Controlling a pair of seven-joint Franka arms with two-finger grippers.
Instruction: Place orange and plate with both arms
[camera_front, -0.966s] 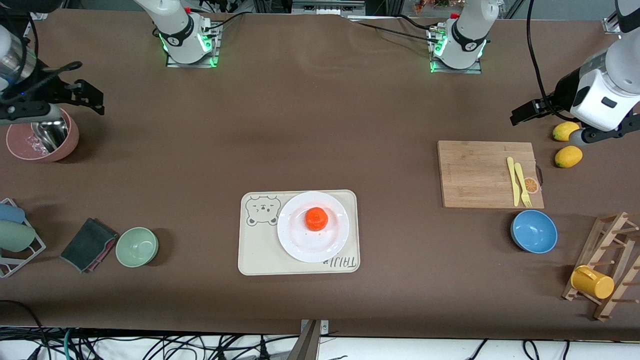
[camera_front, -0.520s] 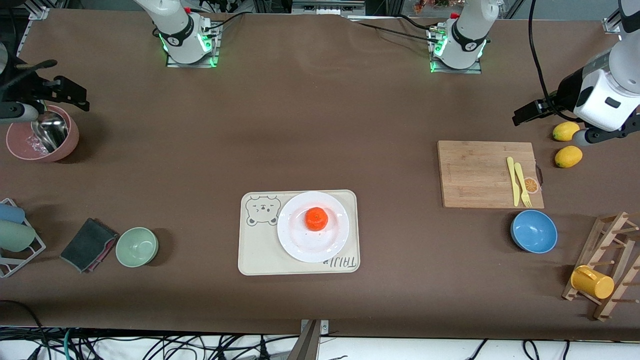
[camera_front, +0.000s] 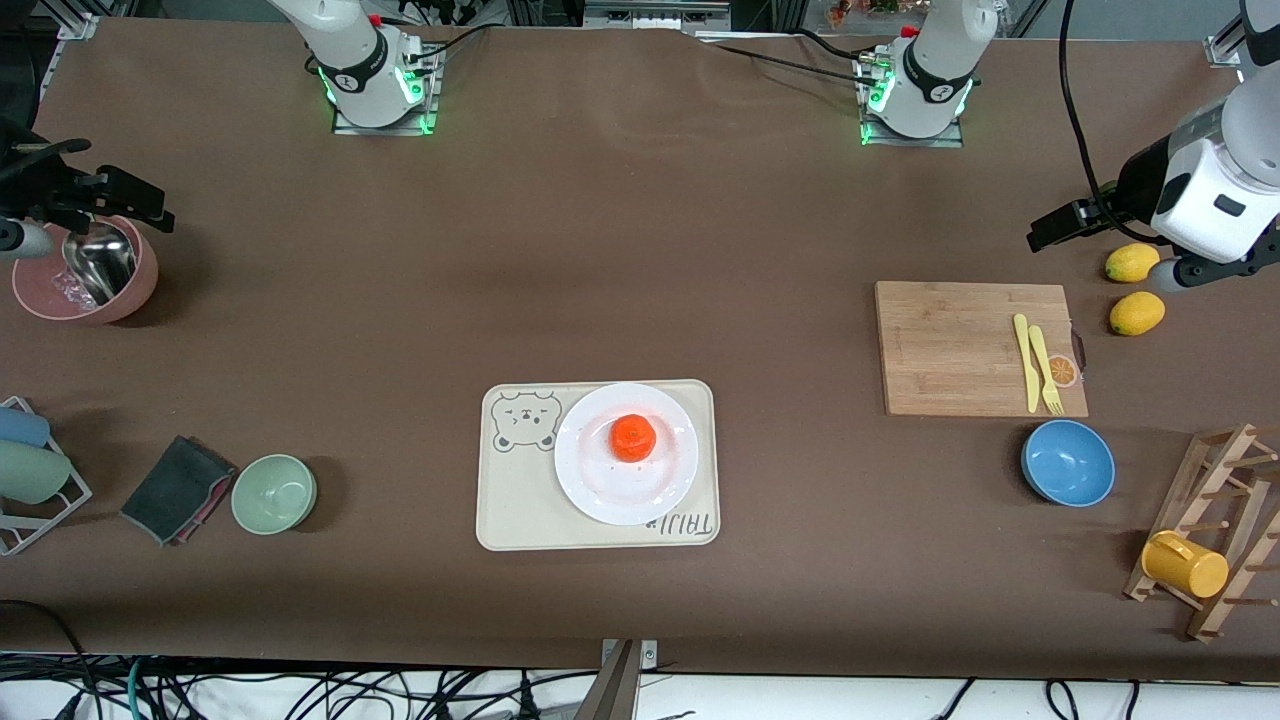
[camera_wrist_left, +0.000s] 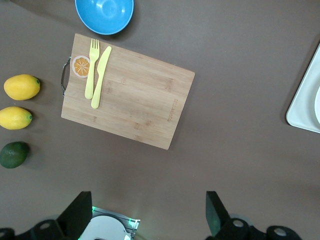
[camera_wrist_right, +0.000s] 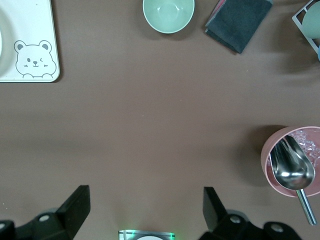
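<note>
Bear tray mid table. Wood board with yellow knife, fork. Blue bowl nearer camera. Two lemons beside board. Green bowl near dark cloth.

tray lettering: short dark hand-drawn capitals printed on the cream tray, in the corner nearest the front camera toward the left arm's end, partly under the rim of the plate; upside down from that camera, they look like "TAIJI" (uncertain).
tray picture: a winking bear face, no words with it.
cutting board: a faint burned mark near the edge opposite the handle, too small to read; a printed orange-slice picture by the handle, no letters.
elsewhere: nothing readable.
</note>
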